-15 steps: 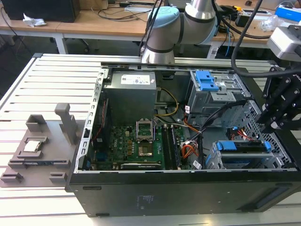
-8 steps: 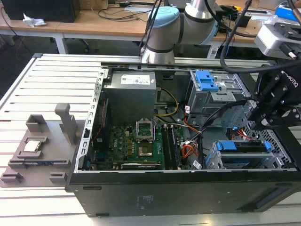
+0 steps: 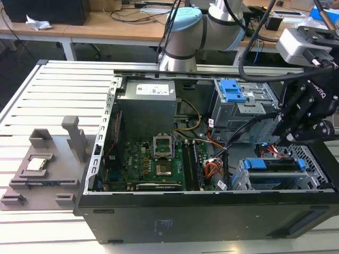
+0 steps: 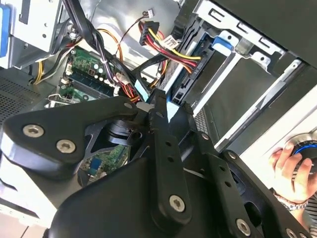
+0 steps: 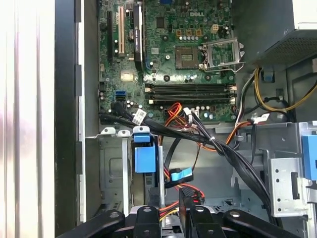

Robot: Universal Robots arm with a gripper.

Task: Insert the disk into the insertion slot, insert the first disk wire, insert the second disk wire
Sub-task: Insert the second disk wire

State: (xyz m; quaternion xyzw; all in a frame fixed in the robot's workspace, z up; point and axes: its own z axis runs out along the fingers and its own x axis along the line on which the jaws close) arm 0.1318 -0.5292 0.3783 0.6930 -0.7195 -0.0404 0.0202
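The disk (image 3: 275,165), in its bright blue carrier, sits inside the insertion slot (image 3: 312,169), the low perforated cage at the exterior view's right. In both wrist views the carrier's blue end (image 4: 218,42) (image 5: 143,156) shows in the cage frame (image 4: 277,84) (image 5: 111,168). A red-and-yellow wire bundle (image 4: 163,49) runs to a black plug at the disk's end. My black gripper (image 3: 280,135) hangs just over the cage. Its fingers (image 4: 154,101) (image 5: 171,210) are part open above the black plug of a flat wire with a light blue tab (image 5: 179,176) (image 4: 141,91), close to the disk's end.
A taller grey cage with a blue latch (image 3: 233,92) stands behind the gripper. The motherboard (image 3: 159,164) and power supply (image 3: 145,106) take up the case's middle, with loose cables between. A grey fixture (image 3: 39,164) lies on the slatted table. A person's hand (image 4: 285,166) rests beside the case.
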